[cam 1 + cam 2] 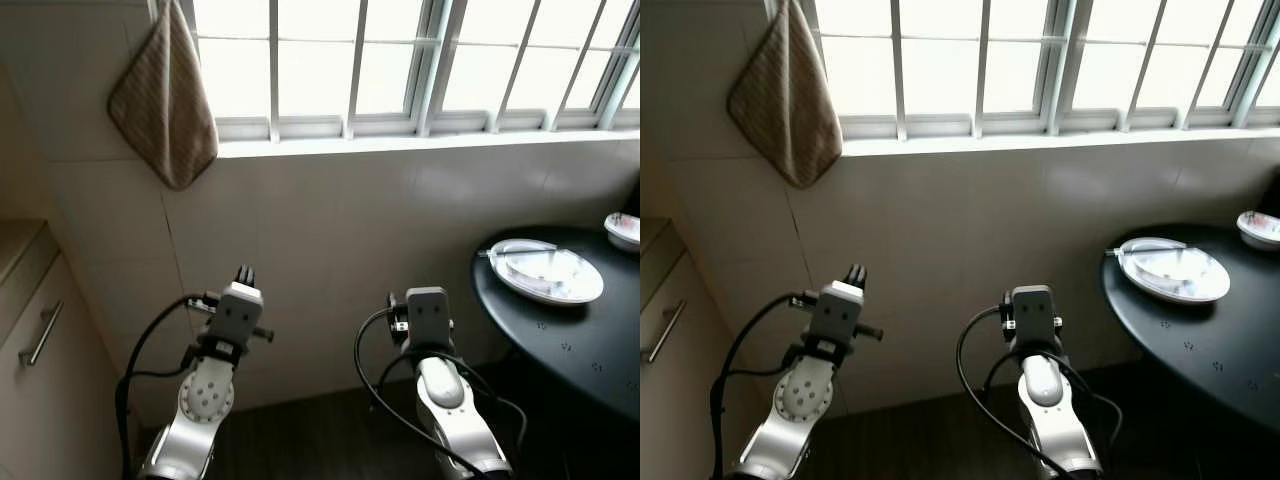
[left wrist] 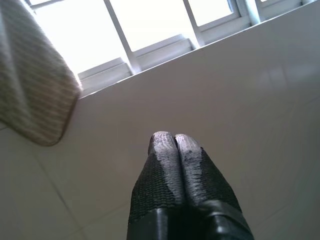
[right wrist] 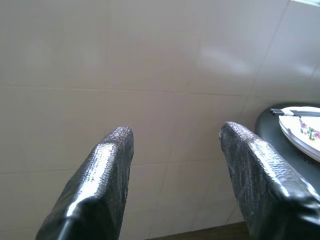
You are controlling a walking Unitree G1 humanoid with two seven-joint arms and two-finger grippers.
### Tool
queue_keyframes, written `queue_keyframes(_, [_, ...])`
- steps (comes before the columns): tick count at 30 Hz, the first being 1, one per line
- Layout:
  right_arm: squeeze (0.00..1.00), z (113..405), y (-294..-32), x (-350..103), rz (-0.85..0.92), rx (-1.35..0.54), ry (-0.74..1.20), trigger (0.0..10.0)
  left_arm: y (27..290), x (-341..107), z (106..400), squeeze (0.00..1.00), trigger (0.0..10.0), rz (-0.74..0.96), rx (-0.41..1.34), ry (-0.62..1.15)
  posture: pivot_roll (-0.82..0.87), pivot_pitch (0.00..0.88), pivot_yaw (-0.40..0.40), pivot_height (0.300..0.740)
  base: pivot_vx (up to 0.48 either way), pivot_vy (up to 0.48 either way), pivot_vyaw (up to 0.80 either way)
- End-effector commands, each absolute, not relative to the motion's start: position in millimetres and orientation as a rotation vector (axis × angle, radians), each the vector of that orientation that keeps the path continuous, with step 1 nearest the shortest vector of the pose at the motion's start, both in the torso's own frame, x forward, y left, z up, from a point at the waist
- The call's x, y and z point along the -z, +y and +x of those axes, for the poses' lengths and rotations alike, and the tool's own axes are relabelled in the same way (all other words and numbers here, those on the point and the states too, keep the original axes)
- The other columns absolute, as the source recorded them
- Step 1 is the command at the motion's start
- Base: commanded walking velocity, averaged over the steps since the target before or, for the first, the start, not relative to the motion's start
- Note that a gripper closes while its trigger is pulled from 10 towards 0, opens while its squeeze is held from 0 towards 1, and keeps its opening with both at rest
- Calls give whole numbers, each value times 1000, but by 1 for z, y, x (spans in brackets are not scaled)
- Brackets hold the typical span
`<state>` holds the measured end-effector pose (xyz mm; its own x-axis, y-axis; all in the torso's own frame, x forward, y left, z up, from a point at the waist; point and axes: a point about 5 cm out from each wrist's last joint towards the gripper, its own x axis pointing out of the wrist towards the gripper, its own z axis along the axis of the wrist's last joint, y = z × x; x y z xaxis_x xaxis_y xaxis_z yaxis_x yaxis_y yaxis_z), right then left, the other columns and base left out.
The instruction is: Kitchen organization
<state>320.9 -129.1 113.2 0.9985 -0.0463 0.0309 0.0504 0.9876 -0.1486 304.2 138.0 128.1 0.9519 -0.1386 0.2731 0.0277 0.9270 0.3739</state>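
A round black table [image 1: 590, 350] stands at the right, bearing a white oval plate [image 1: 548, 272] with utensils laid across it and a small white bowl [image 1: 624, 230] at the far edge. My left gripper [image 1: 244, 275] is raised toward the tiled wall, its fingers [image 2: 172, 145] pressed together and holding nothing. My right gripper [image 3: 175, 137] is held up beside it, left of the table, open and empty, with the plate [image 3: 302, 131] off to one side of it.
A brown striped cloth [image 1: 165, 100] hangs on the wall beside the barred window [image 1: 420, 60]. A beige cabinet with a metal handle [image 1: 40, 335] stands at the left. Dark floor [image 1: 320, 440] lies between the arms and the wall.
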Motion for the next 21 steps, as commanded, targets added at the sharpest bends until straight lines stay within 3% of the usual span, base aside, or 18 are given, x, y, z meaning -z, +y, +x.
queue_keyframes(1, [0,322,-139,-115,-166,78,-26,10000,128,-130,305,0,10000,368,112,-310,19,0,0,740,285,0,0])
queue_keyframes(7, [0,322,-138,-113,-152,83,-10,10000,129,-130,304,0,10000,370,113,-308,20,0,1,740,284,0,0])
queue_keyframes(11, [0,323,-139,-112,-151,89,-3,10000,129,-130,304,0,10000,370,114,-308,20,0,2,740,287,0,-800])
queue_keyframes(21, [0,323,-138,-112,-177,86,-8,10000,129,-129,304,0,10000,370,115,-306,21,0,2,740,286,0,0])
